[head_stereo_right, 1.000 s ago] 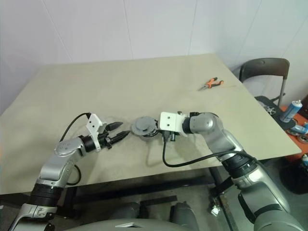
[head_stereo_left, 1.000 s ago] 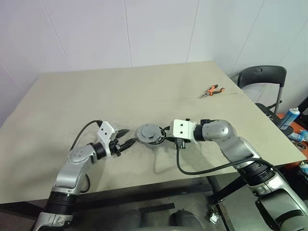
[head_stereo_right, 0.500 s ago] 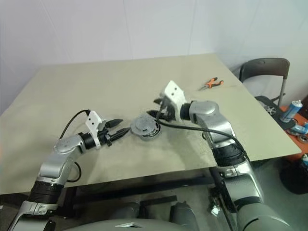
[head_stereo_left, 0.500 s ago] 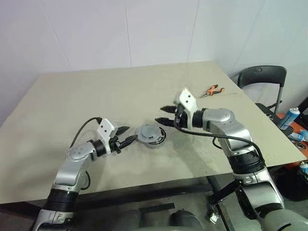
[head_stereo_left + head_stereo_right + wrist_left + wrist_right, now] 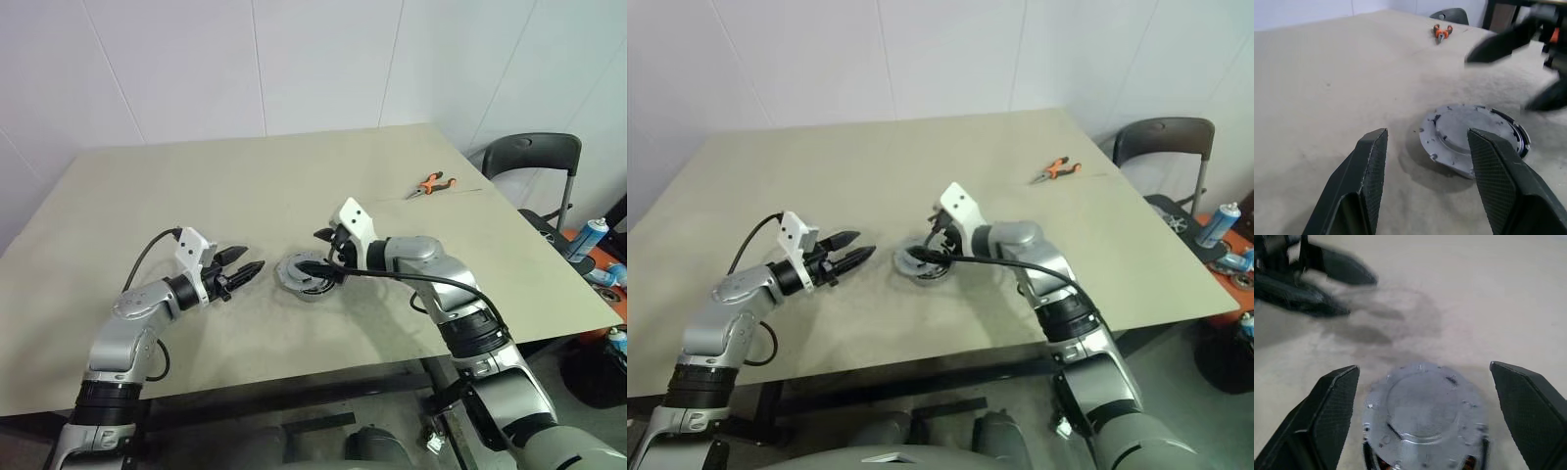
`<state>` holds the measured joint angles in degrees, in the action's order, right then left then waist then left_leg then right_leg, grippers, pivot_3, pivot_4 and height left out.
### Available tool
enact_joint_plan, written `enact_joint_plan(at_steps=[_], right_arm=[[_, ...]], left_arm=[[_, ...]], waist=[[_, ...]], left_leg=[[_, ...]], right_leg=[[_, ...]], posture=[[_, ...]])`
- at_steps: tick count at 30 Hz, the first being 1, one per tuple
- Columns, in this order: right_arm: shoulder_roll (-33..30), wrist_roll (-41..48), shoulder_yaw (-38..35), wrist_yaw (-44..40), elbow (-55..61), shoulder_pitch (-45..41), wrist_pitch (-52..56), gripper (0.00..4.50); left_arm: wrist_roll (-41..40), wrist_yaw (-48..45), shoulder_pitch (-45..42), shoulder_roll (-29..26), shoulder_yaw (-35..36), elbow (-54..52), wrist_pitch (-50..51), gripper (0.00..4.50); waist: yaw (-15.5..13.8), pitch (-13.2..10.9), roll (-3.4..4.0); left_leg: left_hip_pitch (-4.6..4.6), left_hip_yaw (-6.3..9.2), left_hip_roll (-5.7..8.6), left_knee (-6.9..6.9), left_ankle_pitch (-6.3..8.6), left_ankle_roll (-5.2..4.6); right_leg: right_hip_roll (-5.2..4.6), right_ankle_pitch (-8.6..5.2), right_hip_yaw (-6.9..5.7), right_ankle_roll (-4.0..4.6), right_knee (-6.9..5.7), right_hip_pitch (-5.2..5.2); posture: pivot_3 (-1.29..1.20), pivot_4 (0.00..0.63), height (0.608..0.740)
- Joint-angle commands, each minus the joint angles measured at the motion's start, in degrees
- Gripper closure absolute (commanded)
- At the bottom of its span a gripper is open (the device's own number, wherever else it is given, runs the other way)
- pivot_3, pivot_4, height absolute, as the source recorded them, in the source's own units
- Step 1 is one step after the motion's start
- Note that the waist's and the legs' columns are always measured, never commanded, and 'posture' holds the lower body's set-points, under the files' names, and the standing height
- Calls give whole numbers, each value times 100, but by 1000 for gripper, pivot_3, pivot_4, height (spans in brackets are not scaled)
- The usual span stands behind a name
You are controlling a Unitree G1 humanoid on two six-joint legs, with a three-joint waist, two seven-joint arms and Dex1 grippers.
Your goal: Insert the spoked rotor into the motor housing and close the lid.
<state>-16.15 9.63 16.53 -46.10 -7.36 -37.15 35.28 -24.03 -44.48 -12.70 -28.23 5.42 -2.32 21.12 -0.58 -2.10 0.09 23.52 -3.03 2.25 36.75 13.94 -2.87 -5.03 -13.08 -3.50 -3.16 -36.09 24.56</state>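
Flanking lid (image 5: pixel 1471 139), both jaws open, empty

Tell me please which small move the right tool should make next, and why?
Probably close the right tool on the lid and press it level. Its fingers stand wide open on either side of the lid, which sits on the motor housing slightly off-centre, the housing's dark rim peeking out on one side. The left tool hangs open beside it, apart.
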Motion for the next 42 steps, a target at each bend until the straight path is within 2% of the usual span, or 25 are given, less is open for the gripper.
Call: enact_joint_plan(at_steps=[1,9,16,21,28,31,33,42], right_arm=[[239,-151,136,129,-210,-61,-365,56],[615,-465,330,308,-890,-35,-937,56],[761,-535,-27,675,-1743,-218,-1287,56],[778,-412,-230,641,-1657,-250,-1151,56],[652,-718,106,471,-1459,6,-1387,56],[659,-692,67,439,-1367,74,-1358,640],[642,-737,67,468,-1364,85,-1317,1280],[654,-656,-168,555,-1479,-21,-1083,1280]], left_arm=[[-59,112,-133,-122,206,-213,46,1746],[-92,157,20,-232,201,-461,198,1746],[-33,203,19,-222,155,-477,192,1746],[-5,226,11,-201,115,-437,153,1746],[22,227,-75,-180,78,-325,103,1746],[25,220,-97,-172,69,-303,87,1746],[25,215,-103,-171,66,-293,80,1746],[39,213,-103,-148,47,-287,72,1746]], waist=[[0,0,0],[7,0,0],[7,1,-1],[19,0,0],[23,1,0],[26,1,0],[27,1,0],[16,1,0]], left_leg=[[0,0,0,0,0,0],[0,-1,1,1,0,1],[-3,-1,1,3,0,1],[-2,0,0,2,0,2],[-3,0,1,3,0,2],[-3,-1,1,3,0,2],[-3,0,1,3,0,2],[-4,0,1,5,0,2]], right_leg=[[0,0,0,0,-2,0],[1,1,0,-1,-2,0],[2,2,0,-2,-5,-3],[2,2,0,-3,-4,-2],[2,2,0,-3,-5,-3],[2,2,0,-3,-5,-2],[2,2,0,-3,-5,-2],[2,2,0,-3,-7,-4]], posture=[[0,0,740],[0,0,740],[0,0,740],[0,0,740],[0,0,740],[0,0,740],[0,0,740],[0,0,740]])
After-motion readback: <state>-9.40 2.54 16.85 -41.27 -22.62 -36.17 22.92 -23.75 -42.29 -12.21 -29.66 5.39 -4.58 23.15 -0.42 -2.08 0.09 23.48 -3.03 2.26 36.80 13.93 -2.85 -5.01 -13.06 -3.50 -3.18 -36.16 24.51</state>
